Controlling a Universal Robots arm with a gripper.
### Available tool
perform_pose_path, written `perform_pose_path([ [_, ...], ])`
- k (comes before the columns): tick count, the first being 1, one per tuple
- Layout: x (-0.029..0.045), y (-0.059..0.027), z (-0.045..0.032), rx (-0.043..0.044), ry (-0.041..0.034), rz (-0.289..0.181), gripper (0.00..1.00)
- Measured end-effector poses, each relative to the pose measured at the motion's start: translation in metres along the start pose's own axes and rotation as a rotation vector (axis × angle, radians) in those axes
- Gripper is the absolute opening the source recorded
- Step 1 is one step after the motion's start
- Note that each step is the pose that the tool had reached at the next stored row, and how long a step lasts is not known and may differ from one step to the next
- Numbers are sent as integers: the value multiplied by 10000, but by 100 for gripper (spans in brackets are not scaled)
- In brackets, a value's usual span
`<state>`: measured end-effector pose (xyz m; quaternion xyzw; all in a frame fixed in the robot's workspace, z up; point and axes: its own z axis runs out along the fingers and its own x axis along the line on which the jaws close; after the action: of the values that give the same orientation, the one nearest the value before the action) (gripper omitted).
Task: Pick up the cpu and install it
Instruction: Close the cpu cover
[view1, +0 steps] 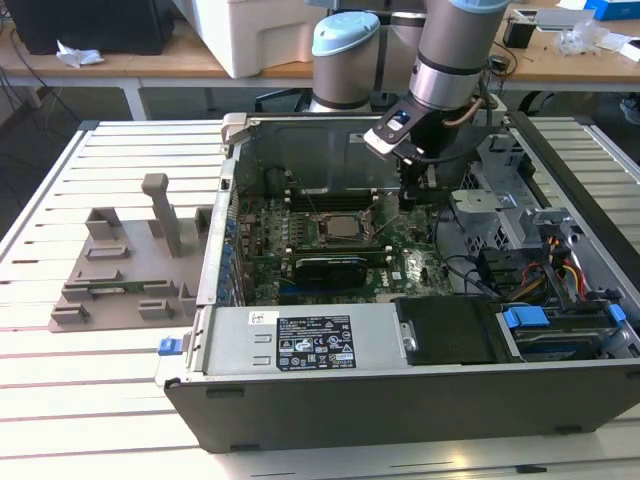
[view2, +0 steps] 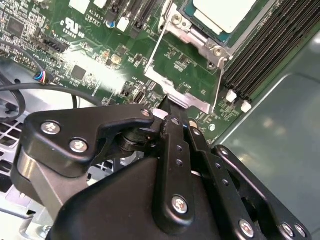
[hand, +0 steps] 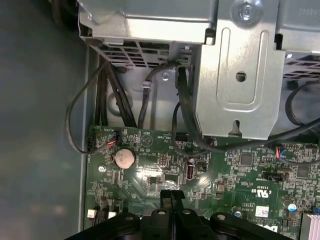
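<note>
cpu (view1: 345, 228) sits in the socket (view2: 192, 35), silver top up, and I also see it in the second wrist view (view2: 222, 12). End effector (view2: 166, 107) has its fingers pinched together with nothing held, tips right at the tab of the flipped-open load plate (view2: 186, 75). My read: placement is done and retention is in hand, with the plate not yet down. Closing it calls for steady contact on that tab, clear of the chip.

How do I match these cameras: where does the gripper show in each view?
Exterior view: the gripper reaches into the computer case, just to the exterior view's right of the cpu.
Second wrist view: the gripper tips meet at the open socket plate edge.
First wrist view: the gripper is over the board near the coin cell.
Shared landmark: the green motherboard.
</note>
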<state>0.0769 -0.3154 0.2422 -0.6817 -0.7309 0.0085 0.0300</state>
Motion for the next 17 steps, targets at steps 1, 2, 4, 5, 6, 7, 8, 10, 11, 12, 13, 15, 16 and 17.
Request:
perform_pose_path([
  [1, 1, -9, 1, -1, 1, 0, 11],
  [2, 1, -17, 1, -1, 0, 0, 11],
  [4, 3, -39, 2, -2, 0, 0, 11],
  [5, 4, -52, 3, -1, 1, -1, 11],
  [6, 4, -64, 4, -2, 0, 0, 11],
  [7, 5, -71, 4, -2, 0, 0, 11],
  [8, 6, -84, 5, -2, 0, 0, 11],
  [10, 7, -106, 5, -4, -1, 0, 11],
  [11, 8, -112, 5, -5, -1, 0, 11],
  [12, 8, -120, 4, -8, -2, -1, 11],
  [13, 10, -135, 5, -13, 1, -1, 11],
  [15, 12, -170, 7, -20, -1, -2, 11],
  [16, 13, -191, 8, -22, -1, -1, 11],
  [17, 14, -208, 9, -23, -2, 0, 11],
])
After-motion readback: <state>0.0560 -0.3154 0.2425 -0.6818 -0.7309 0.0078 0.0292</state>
